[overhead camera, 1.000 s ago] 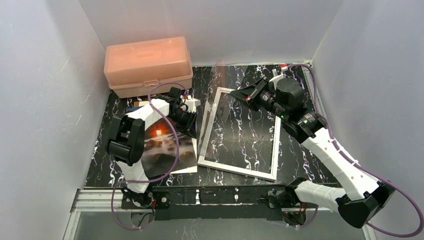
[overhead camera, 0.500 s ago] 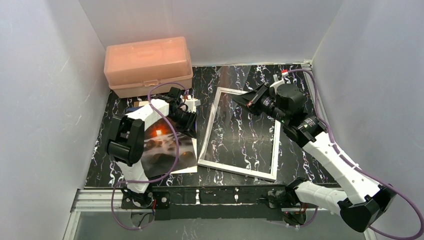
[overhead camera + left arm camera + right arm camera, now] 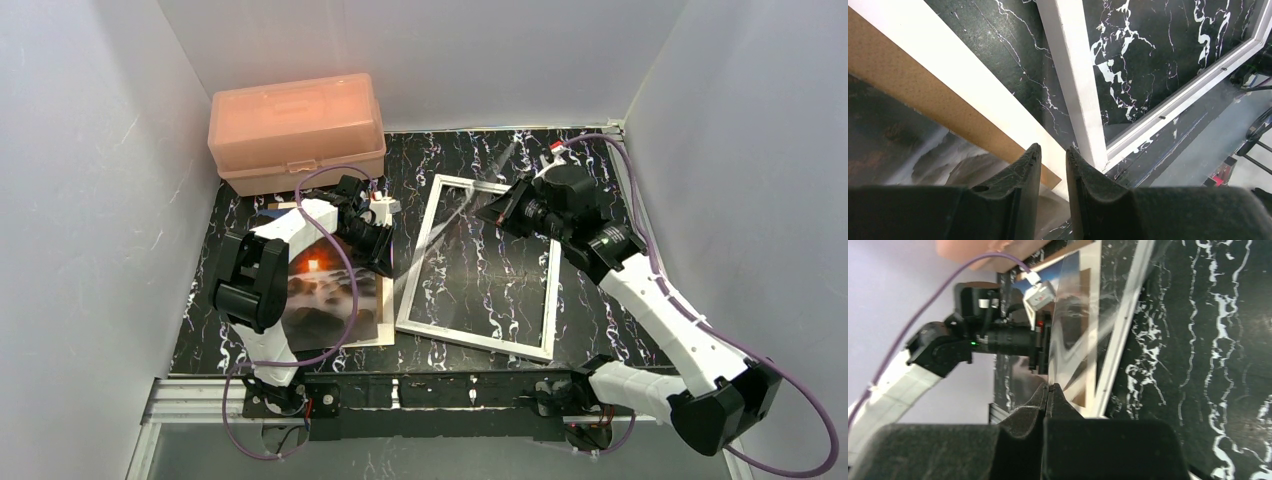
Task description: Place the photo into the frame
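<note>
Step in hand: lowering the clear pane into the frame. The pane is tilted up off it and the photo is not yet in, so I judge the task at an early stage.
Next move calls for: laying the pane down in the frame, then sliding the photo sideways into the opening, square to the rails.
Black white-veined marble table (image 3: 430,150): one.
Salmon-pink lidded plastic box (image 3: 295,130): one, at the far left corner, well apart from the work.
Thin white rectangular frame (image 3: 475,339): one, flat on the table at centre.
Clear thin pane (image 3: 1075,340): one, slanted above the frame's far left part.
Glossy sunset seascape photo (image 3: 320,300): one, face up just left of the frame, outside it, under the left arm.
Brown cardboard backing board (image 3: 913,85): one, a strip showing along the photo's edge.
Right gripper (image 3: 1049,387): one, fingers pressed together, pinching the pane's edge.
Left gripper (image 3: 1050,152): one, low beside the frame's left rail, with a narrow slit between its fingers. I cannot tell whether anything thin sits in the slit.
</note>
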